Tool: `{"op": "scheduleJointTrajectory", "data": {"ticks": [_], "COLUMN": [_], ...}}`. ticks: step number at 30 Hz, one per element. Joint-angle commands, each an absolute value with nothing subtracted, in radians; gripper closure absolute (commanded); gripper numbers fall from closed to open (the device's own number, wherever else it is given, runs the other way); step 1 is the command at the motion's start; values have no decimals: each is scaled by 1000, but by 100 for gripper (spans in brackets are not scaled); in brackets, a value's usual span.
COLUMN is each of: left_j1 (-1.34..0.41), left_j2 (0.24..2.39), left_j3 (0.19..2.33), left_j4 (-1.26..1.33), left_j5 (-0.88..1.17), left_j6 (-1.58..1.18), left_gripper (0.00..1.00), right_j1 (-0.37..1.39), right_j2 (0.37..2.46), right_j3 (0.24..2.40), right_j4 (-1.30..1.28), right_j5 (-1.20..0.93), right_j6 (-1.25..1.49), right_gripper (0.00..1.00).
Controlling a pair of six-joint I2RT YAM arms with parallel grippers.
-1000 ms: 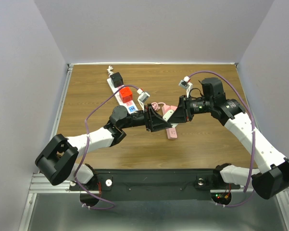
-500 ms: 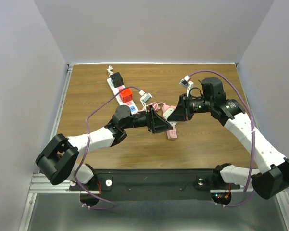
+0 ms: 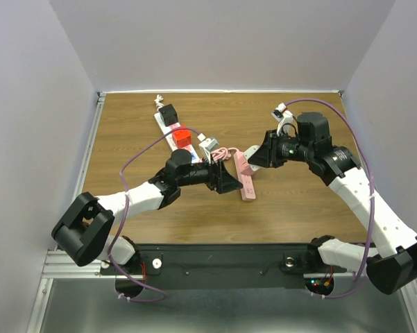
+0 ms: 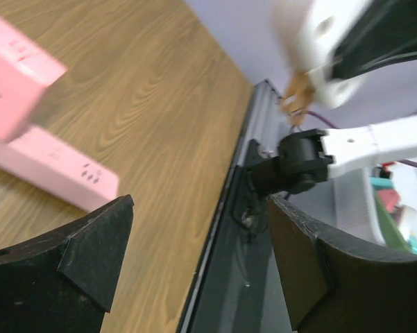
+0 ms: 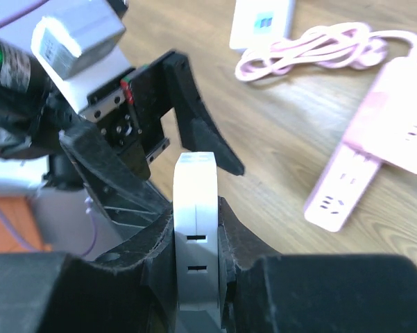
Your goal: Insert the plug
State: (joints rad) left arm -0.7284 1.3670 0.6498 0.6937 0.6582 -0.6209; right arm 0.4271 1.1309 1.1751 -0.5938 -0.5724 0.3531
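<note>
Near the middle of the counter (image 3: 125, 125), a little toward its right edge, the right pincer (image 5: 196, 208) is clenched on a flat white plug (image 5: 195, 177). It grips the plug's two broad sides and holds it on edge, off the wood. Just beside it lies a pink power strip (image 3: 246, 182), flat on the counter and running roughly from the far edge toward the near edge. A pink block (image 5: 404, 125) sits on the strip's far end, with a looped pink cord (image 5: 312, 52) beyond it. The white plug appears clear of the pink strip.

The left pincer (image 4: 200, 202) is released. Its two black fingers are spread wide with nothing between them, and it hovers at the strip's left side.

Toward the far left corner lies a white power strip (image 3: 161, 123) carrying a black adapter (image 3: 168, 114) and a red adapter (image 3: 182, 137). A small white camera on the left wrist hovers close to the pink cord.
</note>
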Motion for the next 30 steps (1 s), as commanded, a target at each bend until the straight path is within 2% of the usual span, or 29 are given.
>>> {"op": "scheduleJointTrajectory", "data": {"ticks": [1, 7, 16, 30], "left_j1": [-724, -726, -732, -793], "left_j2": [1387, 1503, 1676, 1838], "left_j3": [679, 724, 840, 1048], "left_j4": [603, 604, 588, 341], "left_j5": [555, 451, 388, 239], "left_j6": [-558, -640, -676, -604], "left_gripper": [16, 26, 34, 38], "right_j1": [433, 433, 433, 433], "right_j2": [1100, 1089, 1094, 1115], "right_j3": [1169, 1062, 970, 922], "right_j4": [-552, -578, -577, -575], "right_j5": [-442, -325, -218, -215], "right_j6": [379, 393, 405, 391], "right_gripper": [100, 100, 100, 100]}}
